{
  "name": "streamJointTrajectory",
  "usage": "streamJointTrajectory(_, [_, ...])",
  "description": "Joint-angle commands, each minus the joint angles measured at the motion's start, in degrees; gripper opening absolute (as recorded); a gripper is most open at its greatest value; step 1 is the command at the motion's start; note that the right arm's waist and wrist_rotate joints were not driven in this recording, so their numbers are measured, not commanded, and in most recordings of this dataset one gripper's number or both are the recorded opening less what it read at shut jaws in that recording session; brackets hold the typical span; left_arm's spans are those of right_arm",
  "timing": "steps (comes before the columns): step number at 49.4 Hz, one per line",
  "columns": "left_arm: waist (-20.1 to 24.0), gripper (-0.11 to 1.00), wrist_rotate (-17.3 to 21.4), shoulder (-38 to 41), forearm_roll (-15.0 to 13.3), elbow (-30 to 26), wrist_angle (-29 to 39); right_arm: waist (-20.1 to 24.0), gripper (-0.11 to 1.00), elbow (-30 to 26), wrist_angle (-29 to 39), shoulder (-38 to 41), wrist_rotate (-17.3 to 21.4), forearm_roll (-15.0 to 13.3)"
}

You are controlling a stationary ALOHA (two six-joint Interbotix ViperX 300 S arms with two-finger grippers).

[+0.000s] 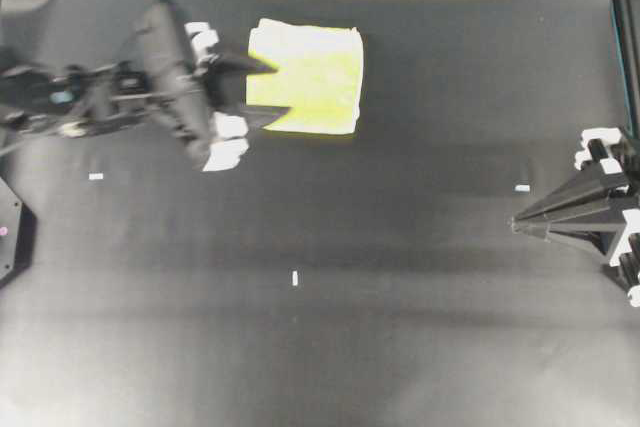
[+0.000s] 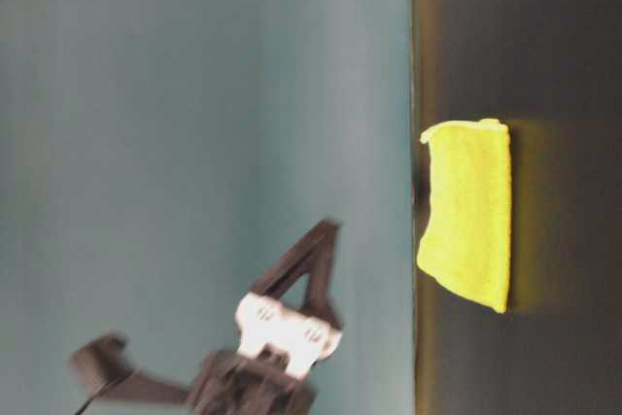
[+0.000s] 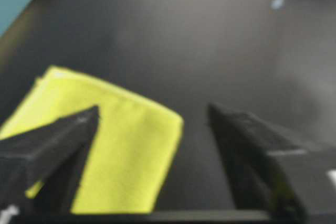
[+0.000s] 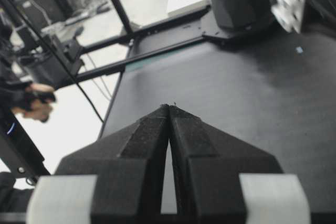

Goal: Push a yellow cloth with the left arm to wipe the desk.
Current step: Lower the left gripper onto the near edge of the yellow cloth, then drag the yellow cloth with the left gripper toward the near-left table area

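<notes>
The yellow cloth (image 1: 312, 78) lies flat on the desk (image 1: 400, 247), near its teal edge. The left arm (image 1: 120, 87) is the near one. Its jaws (image 1: 268, 89) are wide apart, well above the desk and flat, and their tips lie over the cloth's near edge. The cloth lies straight ahead of them. The right jaws (image 1: 520, 223) are together, well apart from the cloth.

The folded square yellow cloth (image 1: 310, 78) lies flat on the matte black desk (image 1: 400, 277), near its teal far edge.

Yellow cloth (image 1: 318, 77) on black desk (image 1: 330, 347)
</notes>
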Motion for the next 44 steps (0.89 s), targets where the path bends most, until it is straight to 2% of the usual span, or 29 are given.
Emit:
streamJointTrajectory(1, [2.0, 0.88, 0.1, 4.5, 0.2, -3.2, -0.3, 0.0, 0.0, -0.4, -0.3, 0.4, 0.0, 0.2])
streamJointTrajectory(9, [4.7, 0.83, 0.0, 12.2, 0.2, -7.1, -0.1, 0.0, 0.0, -0.3, -0.3, 0.5, 0.0, 0.4])
streamJointTrajectory(14, [5.6, 0.83, 0.0, 16.7, 0.2, -9.6, 0.7, 0.0, 0.0, -0.3, -0.3, 0.5, -0.1, 0.4])
streamJointTrajectory(26, [6.1, 0.84, 0.3, 22.5, 0.2, -13.3, 3.1, 0.0, 0.0, 0.0, -0.3, 0.7, 0.0, 0.4])
streamJointTrajectory(33, [6.1, 0.84, 0.2, 23.1, 0.2, -12.9, 4.2, 0.0, 0.0, 0.4, -0.3, 0.5, 0.0, 0.4])
streamJointTrajectory(44, [5.6, 0.84, -0.5, 22.1, 0.2, -9.0, 3.6, 0.0, 0.0, 0.6, -0.3, 0.5, -0.1, 0.4])
